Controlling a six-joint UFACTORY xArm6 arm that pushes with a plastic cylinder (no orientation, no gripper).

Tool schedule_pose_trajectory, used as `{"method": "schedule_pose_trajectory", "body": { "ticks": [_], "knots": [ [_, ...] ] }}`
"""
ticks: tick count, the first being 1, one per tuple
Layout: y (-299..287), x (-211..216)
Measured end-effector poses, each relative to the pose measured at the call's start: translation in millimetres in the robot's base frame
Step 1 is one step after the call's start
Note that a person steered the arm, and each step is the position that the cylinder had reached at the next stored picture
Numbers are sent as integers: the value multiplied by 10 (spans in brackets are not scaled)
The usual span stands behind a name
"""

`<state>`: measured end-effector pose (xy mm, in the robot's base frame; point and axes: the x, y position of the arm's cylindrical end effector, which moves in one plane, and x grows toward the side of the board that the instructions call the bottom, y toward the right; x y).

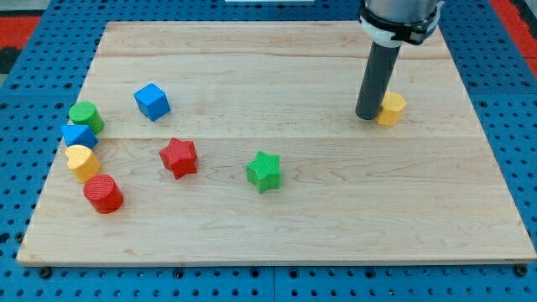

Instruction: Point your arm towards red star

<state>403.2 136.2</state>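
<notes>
My tip (367,116) touches the yellow block (391,109), well apart from the red star (179,157); no fingers exist, the approach remains.

A pale wooden board of joined planks (277,226) lies on a blue perforated metal surface (25,50); red patches show at the view's top corners (17,21)

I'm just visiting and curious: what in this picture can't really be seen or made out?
- The arm above the rod: cut off by the view's top edge.
- Yellow block: its left side is hidden behind my tip, so contact is unclear.
- Blue block at the view's left: partly covered by the yellow heart.
</notes>
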Motion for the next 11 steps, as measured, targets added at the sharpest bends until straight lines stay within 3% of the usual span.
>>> {"method": "schedule_pose_trajectory", "body": {
  "ticks": [3, 4, 5, 8, 9, 11],
  "knots": [
    [-177, 229],
    [-635, 418],
    [-729, 418],
    [-285, 652],
    [-312, 930],
    [-1111, 1448]
  ]
}}
